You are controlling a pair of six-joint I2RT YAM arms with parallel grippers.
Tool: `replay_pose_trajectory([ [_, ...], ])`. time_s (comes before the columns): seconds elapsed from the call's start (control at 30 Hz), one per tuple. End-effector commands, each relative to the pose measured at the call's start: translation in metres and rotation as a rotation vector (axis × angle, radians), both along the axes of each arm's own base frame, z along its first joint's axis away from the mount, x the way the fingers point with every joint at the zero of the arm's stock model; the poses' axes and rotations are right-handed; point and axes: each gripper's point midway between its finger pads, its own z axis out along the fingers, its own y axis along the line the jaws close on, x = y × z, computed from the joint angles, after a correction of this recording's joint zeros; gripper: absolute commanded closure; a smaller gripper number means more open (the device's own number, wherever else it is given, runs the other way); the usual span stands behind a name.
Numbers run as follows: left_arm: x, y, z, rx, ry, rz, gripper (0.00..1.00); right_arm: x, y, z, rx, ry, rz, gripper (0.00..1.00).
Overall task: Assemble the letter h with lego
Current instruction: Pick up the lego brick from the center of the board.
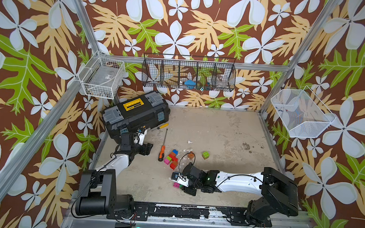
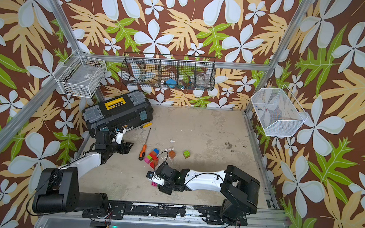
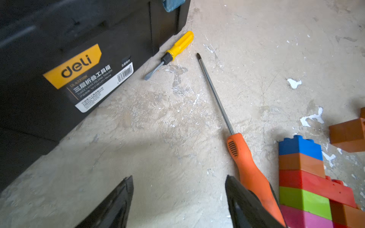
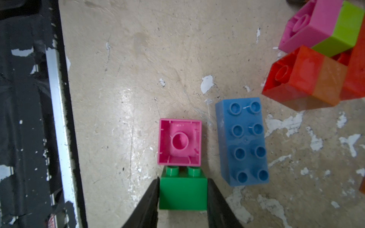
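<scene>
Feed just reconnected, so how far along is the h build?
Done: a cluster of joined bricks lies beside the orange screwdriver. In hand: right end effector closed on the green brick. Remaining: pink brick, long blue brick, orange cube and lime cube lie loose.

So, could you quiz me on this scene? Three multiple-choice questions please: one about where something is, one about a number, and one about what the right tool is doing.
1. Where does the yellow-handled screwdriver lie?
A. beside the black toolbox
B. on its lid
C. inside it

2. How many studs top the long blue brick?
A. four
B. six
C. eight

3. The right tool is:
A. closed on a green brick
B. wide open with nothing between
C. closed on the yellow-handled screwdriver

Answers:
1 A: in the left wrist view it lies at the toolbox's base.
2 C: two rows of four studs show.
3 A: the brick sits pinched from both sides.
</scene>
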Motion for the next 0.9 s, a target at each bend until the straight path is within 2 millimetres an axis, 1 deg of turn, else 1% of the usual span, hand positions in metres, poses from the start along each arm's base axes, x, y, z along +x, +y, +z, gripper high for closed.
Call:
replay_pose_trajectory([
  [0.0, 0.0, 0.0, 0.01, 0.013, -0.029, -0.018, 0.23, -0.001, 0.003, 0.003, 0.028, 0.002, -0.008, 0.68],
  [0.07, 0.0, -0.01, 0.022, -0.025, -0.023, -0.067, 0.23, 0.002, 0.006, 0.014, 0.07, -0.021, -0.015, 0.72],
  [0.13, -0.002, -0.021, 0.036, -0.08, 0.002, -0.118, 0.23, 0.007, 0.007, 0.03, 0.119, -0.063, -0.023, 0.74],
  [0.17, -0.002, -0.028, 0.048, -0.117, 0.004, -0.148, 0.23, 0.01, 0.008, 0.042, 0.157, -0.1, -0.029, 0.74],
  [0.2, -0.004, -0.034, 0.055, -0.153, 0.017, -0.169, 0.23, 0.013, 0.006, 0.053, 0.193, -0.135, -0.035, 0.75],
  [0.3, -0.014, -0.061, 0.085, -0.237, 0.043, -0.264, 0.23, 0.028, -0.002, 0.088, 0.305, -0.279, -0.085, 0.75],
  [0.37, -0.027, -0.088, 0.104, -0.26, 0.071, -0.357, 0.22, 0.041, -0.013, 0.115, 0.387, -0.393, -0.156, 0.75],
  [0.4, -0.037, -0.102, 0.111, -0.287, 0.096, -0.408, 0.21, 0.046, -0.018, 0.128, 0.427, -0.444, -0.185, 0.75],
  [0.47, -0.059, -0.134, 0.128, -0.395, 0.153, -0.526, 0.2, 0.057, -0.033, 0.149, 0.49, -0.554, -0.265, 0.74],
  [0.53, -0.081, -0.16, 0.139, -0.501, 0.221, -0.616, 0.2, 0.063, -0.044, 0.166, 0.533, -0.63, -0.304, 0.74],
  [0.6, -0.1, -0.184, 0.144, -0.568, 0.297, -0.689, 0.2, 0.063, -0.047, 0.18, 0.575, -0.667, -0.307, 0.74],
  [0.67, -0.119, -0.205, 0.144, -0.614, 0.371, -0.767, 0.19, 0.062, -0.047, 0.188, 0.596, -0.691, -0.296, 0.74],
  [0.73, -0.133, -0.22, 0.145, -0.649, 0.427, -0.829, 0.18, 0.062, -0.046, 0.192, 0.607, -0.705, -0.29, 0.74],
  [0.8, -0.139, -0.23, 0.141, -0.636, 0.459, -0.847, 0.17, 0.061, -0.043, 0.195, 0.617, -0.705, -0.282, 0.74],
  [0.87, -0.136, -0.235, 0.134, -0.597, 0.465, -0.828, 0.17, 0.06, -0.04, 0.196, 0.624, -0.7, -0.269, 0.74],
])
